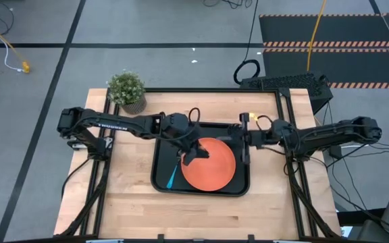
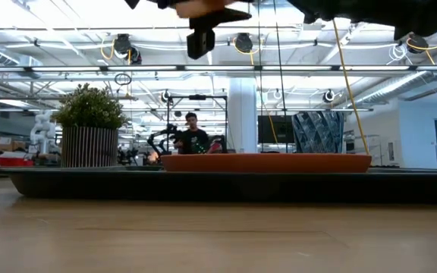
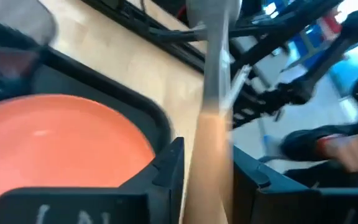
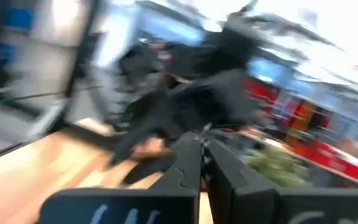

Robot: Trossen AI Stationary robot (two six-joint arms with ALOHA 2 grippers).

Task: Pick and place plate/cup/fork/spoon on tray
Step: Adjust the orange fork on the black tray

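Note:
The black tray [image 1: 159,183] lies mid-table with the orange plate [image 1: 213,170] on it and the blue-handled spoon [image 1: 171,177] on its floor left of the plate. My left gripper [image 1: 196,154] hangs over the plate's far left part, shut on the fork [image 3: 207,124], which has an orange handle and silver tines. My right gripper [image 1: 246,137] is shut with nothing in it and hovers by the tray's far right corner; its fingers [image 4: 191,163] meet in the right wrist view. The cup does not show. My left gripper pinches the fork's orange handle [image 3: 206,177] between its two fingers [image 3: 169,165]. The fork runs along the fingers, its silver tines [image 3: 215,50] pointing ahead toward the right arm. It is lifted clear, above the plate [image 3: 61,143] and the tray's rim [image 3: 160,118].
A grey pot with a green plant [image 1: 127,91] stands at the table's far left corner. A dark frame [image 1: 286,82] juts beyond the far right corner. Bare wood [image 1: 201,216] spreads between the tray and the near edge. A person [image 2: 193,133] shows far behind the table.

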